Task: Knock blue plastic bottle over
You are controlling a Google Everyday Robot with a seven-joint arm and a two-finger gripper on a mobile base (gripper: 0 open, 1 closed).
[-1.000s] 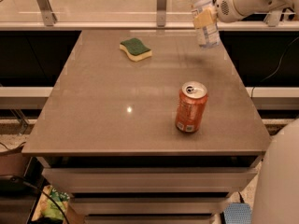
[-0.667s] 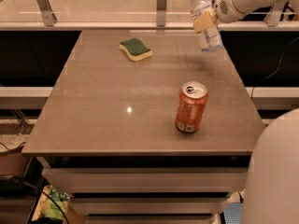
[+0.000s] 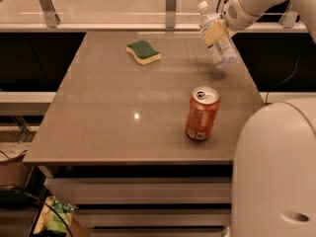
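Observation:
The blue plastic bottle [image 3: 217,39] is clear and bluish with a white cap and a pale label. It stands over the table's far right corner, tilted with its cap leaning to the upper left and its base near the tabletop. My gripper [image 3: 225,25] is at the end of the white arm coming in from the upper right. It is against the bottle's label, on the bottle's right side. Its tan finger shows across the bottle's front. The orange soda can [image 3: 201,113] stands upright nearer the front, well apart from the bottle.
A green and yellow sponge [image 3: 143,52] lies at the back middle of the grey table [image 3: 108,112]. A railing with metal posts [image 3: 171,6] runs behind the table. The robot's white body [image 3: 276,172] fills the lower right corner.
The bottle has tilted further, its cap swinging to the left and its base shifting right. The arm has moved slightly with it. The can and sponge have not moved.

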